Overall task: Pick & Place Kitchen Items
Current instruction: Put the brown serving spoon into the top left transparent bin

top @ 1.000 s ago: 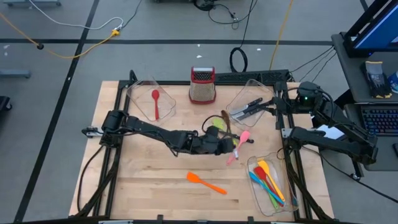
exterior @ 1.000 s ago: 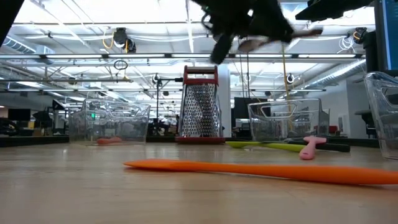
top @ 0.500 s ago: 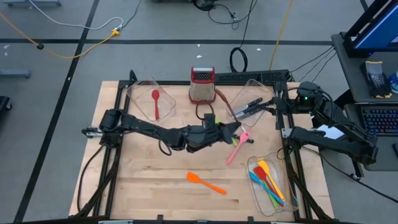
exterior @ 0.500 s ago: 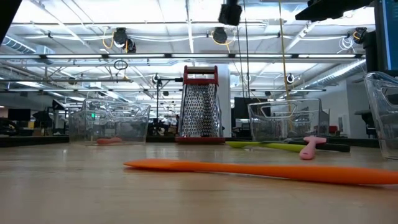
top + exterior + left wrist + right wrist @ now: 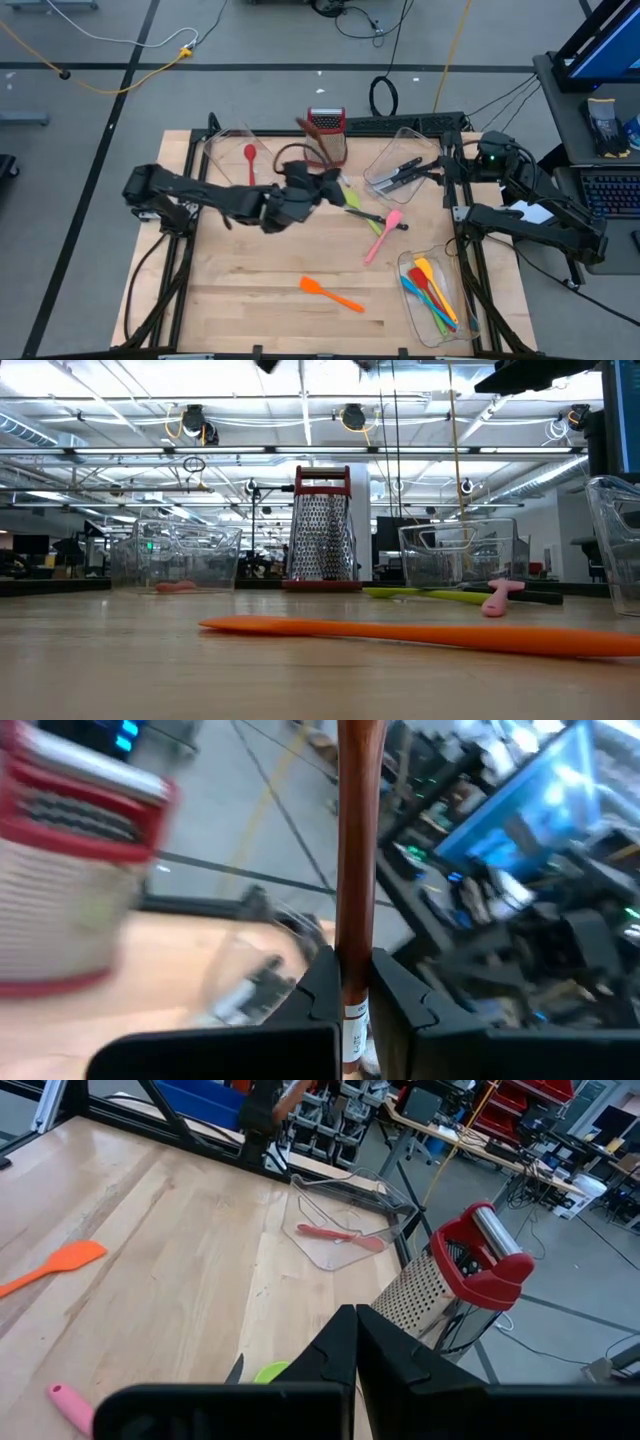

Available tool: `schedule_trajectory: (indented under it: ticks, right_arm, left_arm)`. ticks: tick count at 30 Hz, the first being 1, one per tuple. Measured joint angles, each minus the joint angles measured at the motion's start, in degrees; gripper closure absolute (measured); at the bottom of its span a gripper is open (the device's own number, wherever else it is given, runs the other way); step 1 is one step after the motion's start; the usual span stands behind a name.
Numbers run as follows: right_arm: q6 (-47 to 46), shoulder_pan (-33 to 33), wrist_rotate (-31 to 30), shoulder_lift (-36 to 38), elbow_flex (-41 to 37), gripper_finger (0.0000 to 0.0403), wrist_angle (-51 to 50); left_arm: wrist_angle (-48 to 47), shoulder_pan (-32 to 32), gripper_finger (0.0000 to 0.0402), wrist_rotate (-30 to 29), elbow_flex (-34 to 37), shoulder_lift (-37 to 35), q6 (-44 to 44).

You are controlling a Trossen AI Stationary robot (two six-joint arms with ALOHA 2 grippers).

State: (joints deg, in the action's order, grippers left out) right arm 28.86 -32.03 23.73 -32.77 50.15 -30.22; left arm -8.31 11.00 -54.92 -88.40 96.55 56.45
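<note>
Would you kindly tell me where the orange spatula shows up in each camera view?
High view: orange spatula lies on bare wood near the table's front, middle.
Low view: it stretches across the foreground.
Left wrist view: not in it.
Right wrist view: it lies at the picture's left edge.
Shared landmark: the red-topped box grater.

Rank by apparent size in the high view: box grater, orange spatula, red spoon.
1. Box grater, though the left arm covers part of it.
2. Orange spatula, the longest.
3. Red spoon, the smallest.
</note>
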Motion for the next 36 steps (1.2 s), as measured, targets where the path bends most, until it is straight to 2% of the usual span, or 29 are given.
schedule_trajectory:
  ticks: [5,13,18,24,27,32,36]
  right_arm:
    - [-0.4,0.0,-0.1,-0.6,0.0,0.0403,0.0]
    - [-2.8,0.0,0.0,-2.7,0.0,0.0403,0.0]
    - [-2.6,0.0,-0.1,-3.9,0.0,0.0403,0.2]
    - [-2.6,0.0,-0.1,-4.5,0.0,0.0403,2.8]
    - [-2.6,0.0,-1.4,-4.5,0.0,0.0403,4.2]
    - [-2.6,0.0,-5.9,-4.5,0.0,0.0403,4.8]
    - [-2.5,0.0,-5.9,-4.5,0.0,0.0403,5.0]
  left_arm:
    - [-13.6,-0.6,0.0389,-3.9,0.0,-4.7,2.6]
    - [-35.8,-5.4,0.0389,-4.6,0.0,-11.4,10.4]
    - [-49.9,-10.6,0.0389,0.9,0.0,-14.1,17.4]
    - [-63.2,-18.4,0.0389,12.4,0.0,-14.6,21.7]
    - [-68.3,-22.2,0.0389,16.2,0.0,-14.6,21.4]
    - [-74.5,-28.1,0.0389,19.4,0.0,-14.4,20.3]
    - [-77.3,-33.0,0.0389,22.6,0.0,-14.4,16.3]
